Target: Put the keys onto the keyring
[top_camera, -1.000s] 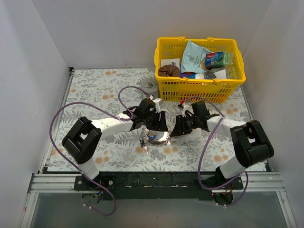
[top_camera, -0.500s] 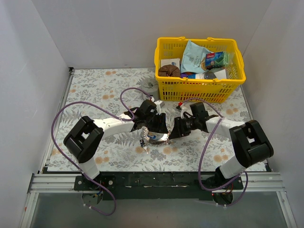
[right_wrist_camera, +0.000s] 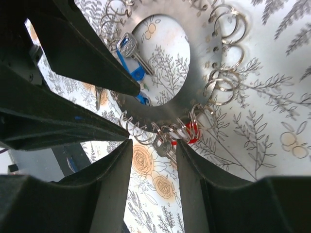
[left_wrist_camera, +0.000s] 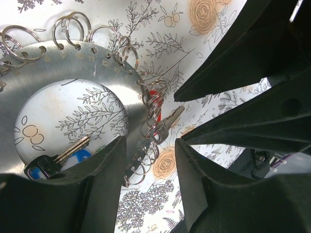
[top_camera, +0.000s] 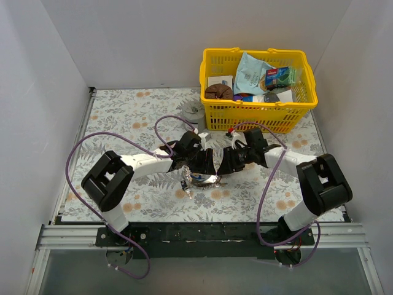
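The keyring (top_camera: 202, 179) is a flat silvery hoop lying on the flowered cloth, with several small split rings along its rim. A blue-headed key (left_wrist_camera: 51, 164) lies inside its hole. A silver key (left_wrist_camera: 167, 124) hangs from a rim ring beside a red ring (left_wrist_camera: 154, 97). My left gripper (left_wrist_camera: 150, 162) stands open just over the hoop's rim (left_wrist_camera: 68, 63). My right gripper (right_wrist_camera: 153, 162) is open too, facing it, with the silver key (right_wrist_camera: 163, 148) and the red ring (right_wrist_camera: 192, 131) just before its fingertips. Neither gripper holds anything.
A yellow basket (top_camera: 216, 114) full of packets and small goods stands at the back right. A small grey tin cup (top_camera: 195, 110) sits left of it. White walls close in the cloth-covered table (top_camera: 123, 117) on three sides; purple cables loop over both arms.
Both grippers have shifted slightly over the keyring. The left jaws have narrowed a little. The keyring has not moved.
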Robot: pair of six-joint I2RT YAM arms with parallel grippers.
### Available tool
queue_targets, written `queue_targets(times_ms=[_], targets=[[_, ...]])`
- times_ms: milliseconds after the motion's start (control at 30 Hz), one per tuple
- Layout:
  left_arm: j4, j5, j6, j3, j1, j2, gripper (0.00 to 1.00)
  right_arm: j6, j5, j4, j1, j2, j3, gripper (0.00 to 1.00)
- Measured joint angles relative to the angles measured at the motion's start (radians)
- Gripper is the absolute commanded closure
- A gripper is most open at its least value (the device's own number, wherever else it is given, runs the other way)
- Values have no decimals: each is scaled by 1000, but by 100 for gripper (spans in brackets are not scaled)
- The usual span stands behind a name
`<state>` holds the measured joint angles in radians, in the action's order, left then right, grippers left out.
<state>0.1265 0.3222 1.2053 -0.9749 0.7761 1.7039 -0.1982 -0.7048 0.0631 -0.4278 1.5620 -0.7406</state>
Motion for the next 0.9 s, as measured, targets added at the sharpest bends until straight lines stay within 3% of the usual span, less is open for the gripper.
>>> queue_targets(times_ms=[400,733,900], targets=[[27,-16,13,-60,-41,0,48,26,43,51,52,56,-169,51],[-31,77,94,-27,-181,0,48,25,52,89,77,147,-180,52],[-39,104,112,-3,-197,0,48,23,51,103,75,148,-178,52]])
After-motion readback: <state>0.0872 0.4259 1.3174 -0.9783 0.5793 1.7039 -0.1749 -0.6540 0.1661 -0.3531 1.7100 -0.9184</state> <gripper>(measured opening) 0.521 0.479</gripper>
